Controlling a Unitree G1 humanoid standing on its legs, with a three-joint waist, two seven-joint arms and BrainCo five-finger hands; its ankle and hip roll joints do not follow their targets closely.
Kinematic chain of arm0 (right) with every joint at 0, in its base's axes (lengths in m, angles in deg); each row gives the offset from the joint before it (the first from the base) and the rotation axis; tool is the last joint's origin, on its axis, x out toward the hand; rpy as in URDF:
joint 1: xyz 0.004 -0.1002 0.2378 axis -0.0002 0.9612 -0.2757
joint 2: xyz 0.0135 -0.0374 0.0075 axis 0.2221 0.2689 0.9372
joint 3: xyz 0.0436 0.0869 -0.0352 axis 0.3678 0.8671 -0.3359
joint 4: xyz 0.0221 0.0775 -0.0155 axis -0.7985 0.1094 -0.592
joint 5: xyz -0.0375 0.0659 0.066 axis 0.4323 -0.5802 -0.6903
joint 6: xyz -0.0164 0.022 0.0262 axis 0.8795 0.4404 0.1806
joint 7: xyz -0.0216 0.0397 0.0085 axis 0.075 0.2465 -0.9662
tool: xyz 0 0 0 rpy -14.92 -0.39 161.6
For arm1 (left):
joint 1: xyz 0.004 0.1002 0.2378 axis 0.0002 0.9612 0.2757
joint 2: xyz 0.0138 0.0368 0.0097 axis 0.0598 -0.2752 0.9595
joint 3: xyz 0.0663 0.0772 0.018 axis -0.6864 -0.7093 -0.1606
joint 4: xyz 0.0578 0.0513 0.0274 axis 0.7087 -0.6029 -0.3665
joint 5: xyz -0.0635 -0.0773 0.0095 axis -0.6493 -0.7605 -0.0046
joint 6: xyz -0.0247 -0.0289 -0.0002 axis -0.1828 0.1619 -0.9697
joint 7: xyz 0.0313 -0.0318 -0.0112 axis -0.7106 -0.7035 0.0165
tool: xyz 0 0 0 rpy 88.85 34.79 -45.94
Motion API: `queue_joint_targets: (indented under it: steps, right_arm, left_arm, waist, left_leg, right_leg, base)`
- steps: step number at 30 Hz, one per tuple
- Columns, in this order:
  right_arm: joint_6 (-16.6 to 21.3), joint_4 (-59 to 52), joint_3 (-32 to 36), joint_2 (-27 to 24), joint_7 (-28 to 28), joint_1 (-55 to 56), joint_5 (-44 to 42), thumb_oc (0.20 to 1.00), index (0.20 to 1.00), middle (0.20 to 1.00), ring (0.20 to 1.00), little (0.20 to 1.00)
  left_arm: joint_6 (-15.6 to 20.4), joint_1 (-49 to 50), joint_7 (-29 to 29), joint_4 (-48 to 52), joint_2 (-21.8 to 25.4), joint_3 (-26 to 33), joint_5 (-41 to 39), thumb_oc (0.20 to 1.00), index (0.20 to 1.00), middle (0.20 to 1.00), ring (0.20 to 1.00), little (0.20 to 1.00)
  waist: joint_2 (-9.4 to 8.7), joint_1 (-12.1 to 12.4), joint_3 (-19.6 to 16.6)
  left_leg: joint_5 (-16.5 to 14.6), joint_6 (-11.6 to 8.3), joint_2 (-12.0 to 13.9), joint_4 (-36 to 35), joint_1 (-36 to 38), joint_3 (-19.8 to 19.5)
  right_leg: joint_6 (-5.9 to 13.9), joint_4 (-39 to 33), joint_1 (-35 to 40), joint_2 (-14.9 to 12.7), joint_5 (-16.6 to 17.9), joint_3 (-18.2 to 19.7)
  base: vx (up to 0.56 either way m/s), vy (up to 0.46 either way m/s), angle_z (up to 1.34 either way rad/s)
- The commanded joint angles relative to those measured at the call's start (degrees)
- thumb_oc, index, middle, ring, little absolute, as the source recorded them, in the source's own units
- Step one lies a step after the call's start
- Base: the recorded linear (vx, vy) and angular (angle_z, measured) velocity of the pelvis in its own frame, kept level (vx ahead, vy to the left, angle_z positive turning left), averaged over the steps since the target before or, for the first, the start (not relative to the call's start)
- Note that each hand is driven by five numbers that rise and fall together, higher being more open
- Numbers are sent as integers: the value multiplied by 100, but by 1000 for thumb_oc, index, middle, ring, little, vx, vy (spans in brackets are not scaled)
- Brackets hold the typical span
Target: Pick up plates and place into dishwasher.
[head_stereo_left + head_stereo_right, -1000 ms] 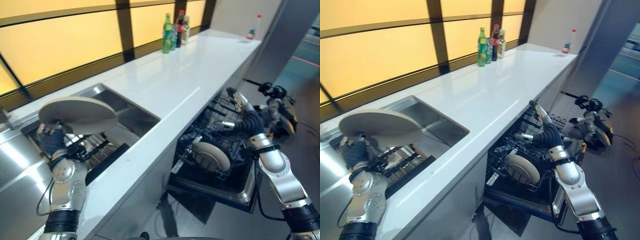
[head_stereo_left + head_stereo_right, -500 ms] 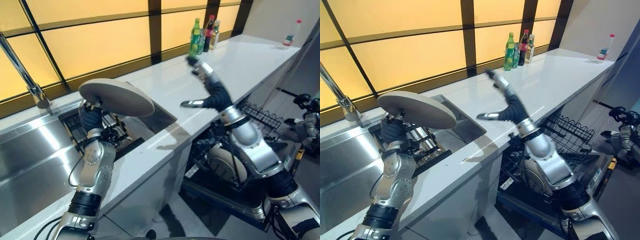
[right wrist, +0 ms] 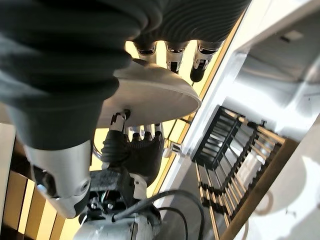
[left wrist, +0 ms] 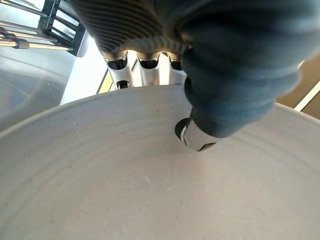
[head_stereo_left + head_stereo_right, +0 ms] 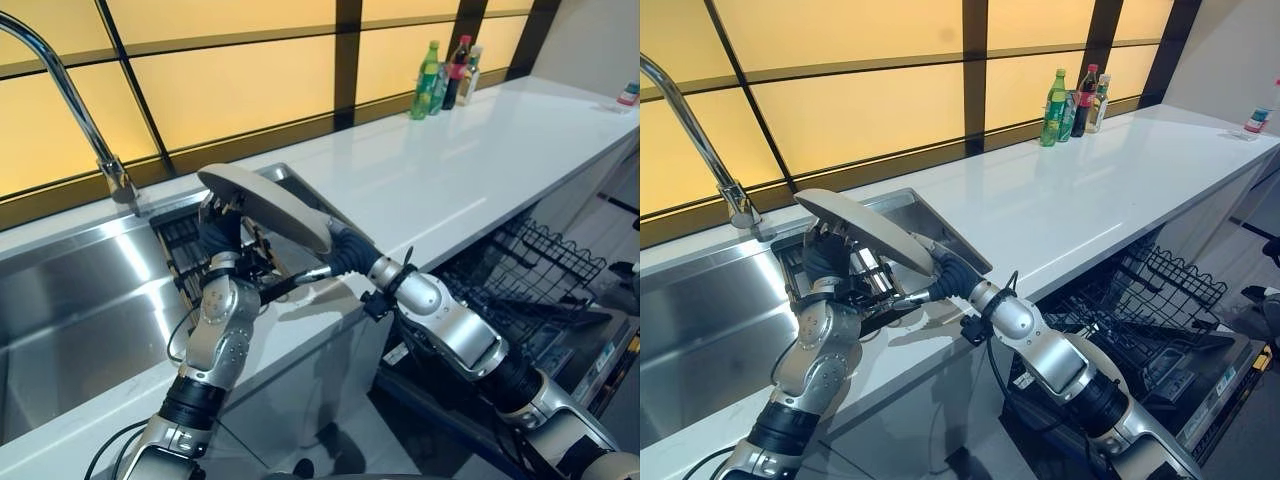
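Both of my hands met at one pale round plate [image 5: 262, 205], held tilted above the sink [image 5: 80, 300], over the dark rack [image 5: 190, 250] sitting in the basin's right end. My left hand [image 5: 219, 228] gripped the plate from beneath, thumb pressed on one face and fingers curled behind the rim, as my left wrist view showed. My right hand [image 5: 943, 275] reached across the white countertop [image 5: 480, 150] to the plate's lower edge; my right wrist view showed its fingers over the rim and the thumb below, spread wide open. Below the countertop's front edge, the open dishwasher [image 5: 560, 330] showed its black wire rack [image 5: 1160, 290] pulled out. Four bottles [image 5: 445, 76] stood at the countertop's far edge by the window, and a tall faucet [image 5: 70, 100] rose behind the sink.
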Motion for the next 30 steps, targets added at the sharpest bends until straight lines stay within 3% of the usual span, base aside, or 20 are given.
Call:
queue_joint_targets:
  steps: [1, 17, 18, 19, 20, 30]
  right_arm:
    - [114, -361, -125, 442, 270, -564, -48, 1000, 1000, 1000, 1000, 1000]
    - [81, -318, 182, 689, 1541, -554, 343, 1000, 1000, 1000, 1000, 1000]
    - [72, -322, 201, 692, 1511, -511, 397, 736, 736, 736, 736, 736]
    - [70, -321, 209, 689, 1492, -487, 414, 272, 272, 272, 272, 272]
    - [58, -314, 211, 680, 1444, -468, 431, 200, 200, 200, 200, 200]
    - [-157, -323, 231, 360, 980, -323, 428, 200, 200, 200, 200, 200]
  left_arm:
    - [123, -576, -117, 131, 47, -66, 208, 200, 200, 200, 200, 200]
    - [-175, -346, -394, 311, -96, -182, 100, 200, 200, 200, 200, 200]
    - [-196, -311, -417, 329, -98, -168, 72, 200, 200, 200, 200, 200]
    - [-205, -291, -429, 339, -102, -160, 58, 200, 200, 200, 200, 200]
    - [-217, -276, -439, 347, -103, -158, 46, 200, 200, 200, 200, 200]
    - [-243, -189, -502, 477, -68, -162, 100, 200, 200, 200, 200, 200]
  waist:
    - [-163, 141, -298]
    - [-75, 269, -355]
    - [-68, 270, -360]
    - [-64, 272, -364]
    - [-63, 272, -371]
    - [-111, 268, -393]
  left_leg:
    - [-314, 331, -373, 162, 213, 315]
    - [-305, 373, -441, 67, 247, 142]
    - [-305, 380, -449, 65, 249, 137]
    - [-306, 385, -453, 64, 251, 135]
    - [-307, 389, -456, 59, 255, 134]
    - [-289, 402, -474, -3, 295, 136]
  right_leg:
    - [-158, 111, -570, 273, 652, 35]
    - [-160, 86, -545, 233, 656, -57]
    - [-159, 84, -543, 227, 658, -51]
    - [-157, 81, -540, 221, 660, -51]
    - [-155, 79, -541, 215, 660, -50]
    - [-144, 62, -521, 199, 676, -89]
  base:
    - [0, 0, 0]
    - [-5, 15, 2]
    - [6, 42, 1]
    - [9, 39, 1]
    - [11, 31, 0]
    - [2, 3, 0]
